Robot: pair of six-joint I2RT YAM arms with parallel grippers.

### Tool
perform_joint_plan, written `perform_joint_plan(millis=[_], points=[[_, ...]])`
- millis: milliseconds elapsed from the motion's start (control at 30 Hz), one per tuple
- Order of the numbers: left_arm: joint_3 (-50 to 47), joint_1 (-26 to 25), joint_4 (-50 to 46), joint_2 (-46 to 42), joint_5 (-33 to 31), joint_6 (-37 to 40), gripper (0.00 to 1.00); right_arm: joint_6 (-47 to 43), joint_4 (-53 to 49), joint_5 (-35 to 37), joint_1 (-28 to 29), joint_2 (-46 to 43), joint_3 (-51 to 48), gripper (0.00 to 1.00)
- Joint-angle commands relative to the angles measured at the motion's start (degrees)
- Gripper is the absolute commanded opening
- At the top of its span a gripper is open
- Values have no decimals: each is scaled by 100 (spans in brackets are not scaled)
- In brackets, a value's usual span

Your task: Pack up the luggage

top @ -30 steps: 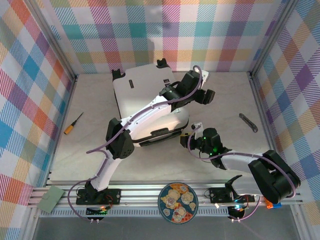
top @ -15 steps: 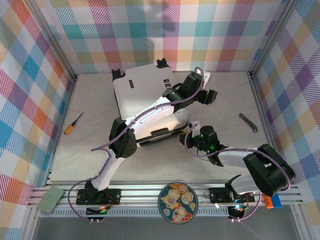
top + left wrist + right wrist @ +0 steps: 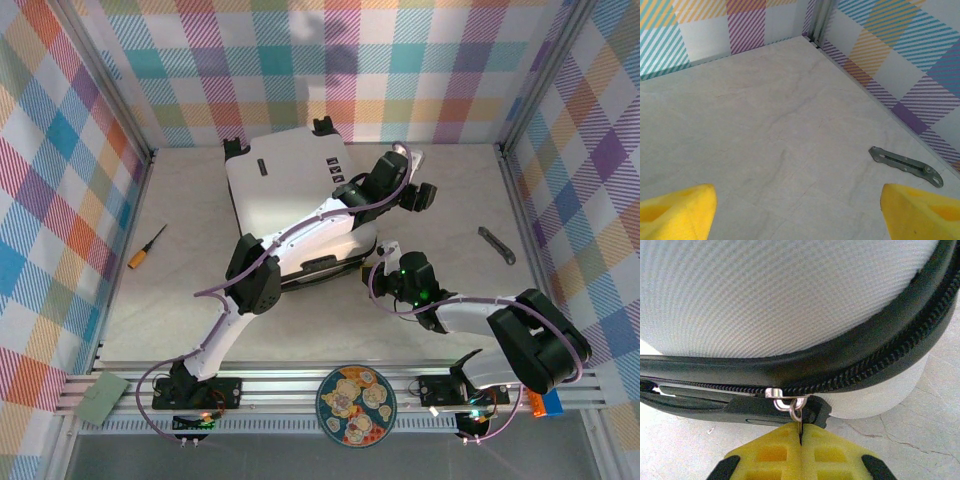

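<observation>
- My luggage point(image 3: 285, 195) is a small white hard-shell case lying flat on the tabletop point(image 3: 440, 200), toward the back middle, with black wheels along its far edge
- Seen close from my right wrist, the shell has a fine woven-looking texture
- A black zipper band point(image 3: 880, 352) curves round the case's corner just above the tabletop
- A few small black marks sit on top of the shell, too small for me to read, and I can make out no other writing
- My right tool point(image 3: 800, 435) is at the near right corner of the case, its yellow fingers pressed together with the thin metal zipper pull point(image 3: 796, 410) pinched between them
- My left tool point(image 3: 799, 200) is spread wide and holds nothing, above bare tabletop just right of the case
- A grey utility knife point(image 3: 906, 166) lies ahead of it, near the checked wall
</observation>
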Motion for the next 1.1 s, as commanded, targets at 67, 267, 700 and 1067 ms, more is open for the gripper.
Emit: perform_joint_plan(millis=[67, 267, 700, 1067], points=[[132, -82, -436, 21, -447, -144, 80, -77, -113, 558, 36, -346, -13, 0], [-256, -91, -705, -174, -565, -127, 76, -238, -873, 1352, 17, -790, 2, 0], [-881, -91, -865, -572, -678, 102, 73, 171, -1631, 2436, -54, -727, 381, 0], [-2125, -93, -531, -1410, -608, -11, 72, 417, -1535, 2526, -494, -722, 507, 0]])
